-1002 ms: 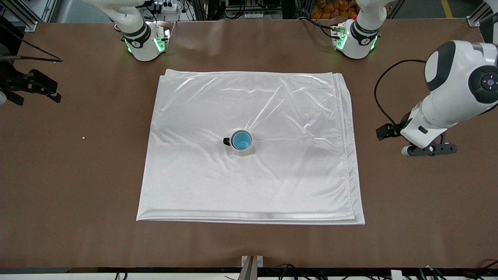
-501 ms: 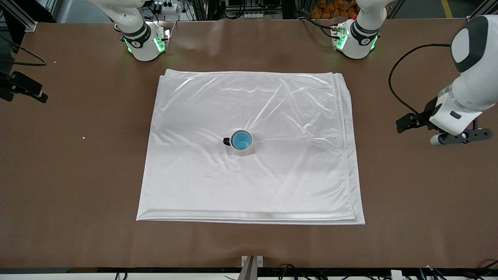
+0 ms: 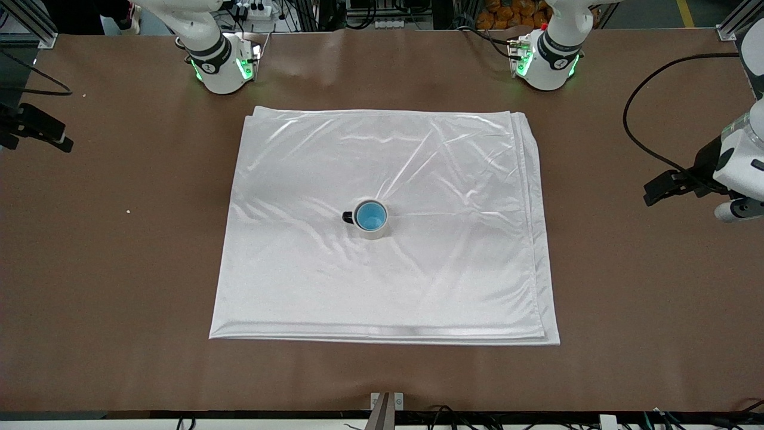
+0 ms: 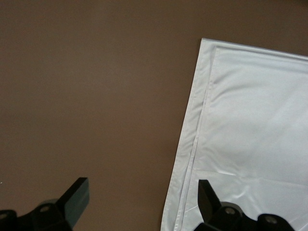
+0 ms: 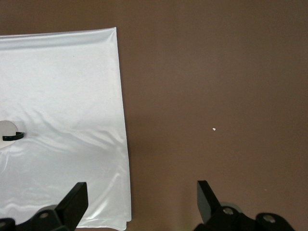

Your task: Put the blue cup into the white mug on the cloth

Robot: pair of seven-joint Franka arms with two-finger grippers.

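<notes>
Both grippers are hanging empty while the cup is already sitting in the mug

Going across the front view from its 9 o'clock edge to its 3 o'clock edge: the right gripper [image 3: 36,128] is showing only partly at the 9 o'clock edge, over the bare brown table [image 3: 119,251] and well apart from the cloth [image 3: 382,280]. Its own wrist view is showing both dark fingers [image 5: 74,202] spread wide with nothing between them.

At the middle of the cloth the white mug [image 3: 376,232] is standing upright, its small black handle pointing toward 9 o'clock. The blue cup [image 3: 370,215] is resting inside it, only the bright blue inside showing within the mug's rim.

Toward 3 o'clock, the left gripper [image 3: 677,194] is hanging over bare table off the cloth's edge at the left arm's end. Its wrist view is likewise showing the fingers [image 4: 77,199] parted wide and gripping nothing, with the cloth's layered edge below.

Judging by how things are lying, the placing step is looking done. The next move is probably calling for no more than parking both arms clear, without brushing the cloth or nudging the mug
</notes>
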